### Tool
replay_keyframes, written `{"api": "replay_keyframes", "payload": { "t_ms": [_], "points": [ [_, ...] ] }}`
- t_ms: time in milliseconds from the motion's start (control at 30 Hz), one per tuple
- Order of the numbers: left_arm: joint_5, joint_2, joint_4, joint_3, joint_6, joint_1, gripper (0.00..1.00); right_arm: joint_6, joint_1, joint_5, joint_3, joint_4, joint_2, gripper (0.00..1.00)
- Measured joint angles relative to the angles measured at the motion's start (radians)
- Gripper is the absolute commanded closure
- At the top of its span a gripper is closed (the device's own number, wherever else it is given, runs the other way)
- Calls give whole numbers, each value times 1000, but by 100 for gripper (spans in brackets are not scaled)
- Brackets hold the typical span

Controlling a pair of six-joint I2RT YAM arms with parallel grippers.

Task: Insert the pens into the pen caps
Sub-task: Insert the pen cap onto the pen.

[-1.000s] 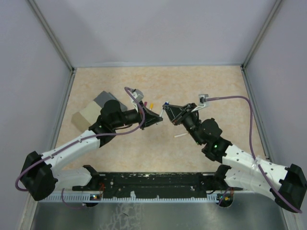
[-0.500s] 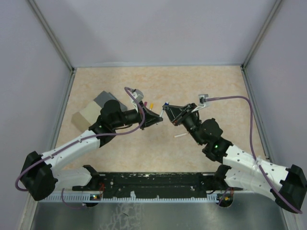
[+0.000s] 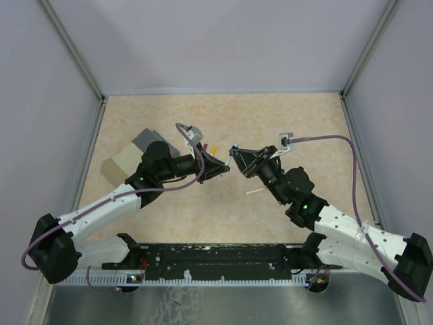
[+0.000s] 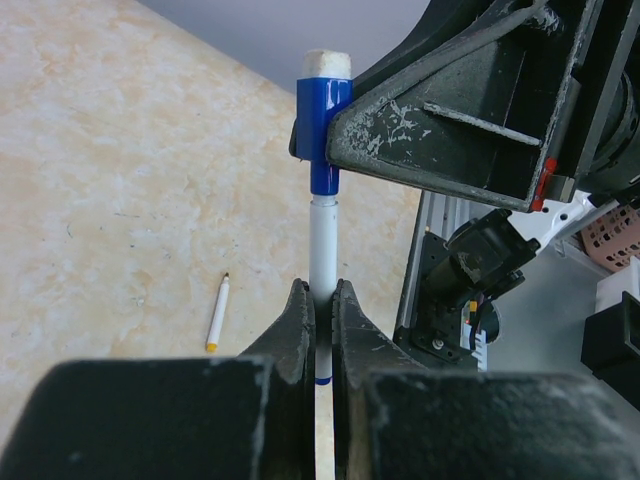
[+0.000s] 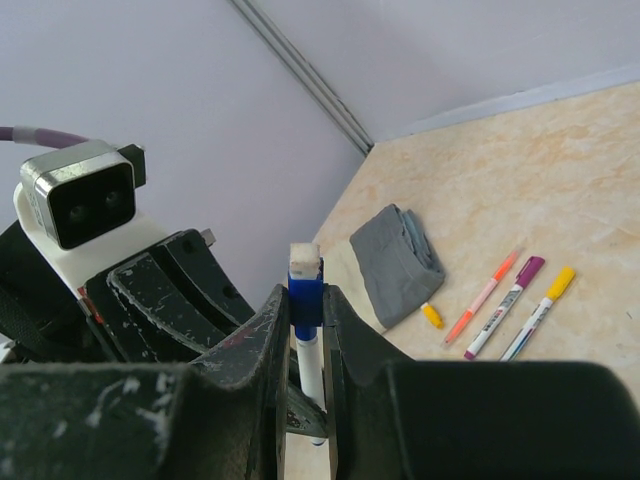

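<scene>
My left gripper (image 4: 320, 300) clamps the pen (image 4: 322, 235), and my right gripper (image 5: 305, 300) pinches the blue cap (image 4: 322, 130) just ahead. Pushing off-axis could slip either loose.

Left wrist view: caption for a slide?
Left fingers grip a white pen, its end inside the blue cap held by the right fingers.

Blue pen cap (image 5: 305, 292) in right gripper (image 5: 306, 308)

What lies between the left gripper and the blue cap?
Only the white pen barrel, from the left gripper into the blue cap; left wrist view shows it.
</scene>
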Motion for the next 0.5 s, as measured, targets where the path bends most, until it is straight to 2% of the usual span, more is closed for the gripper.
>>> {"api": "replay_keyframes", "payload": {
  "t_ms": [500],
  "points": [
    [-18, 0, -26, 0, 2, -4, 100, -24, -12, -55, 35, -113, -10, 100]
  ]
}}
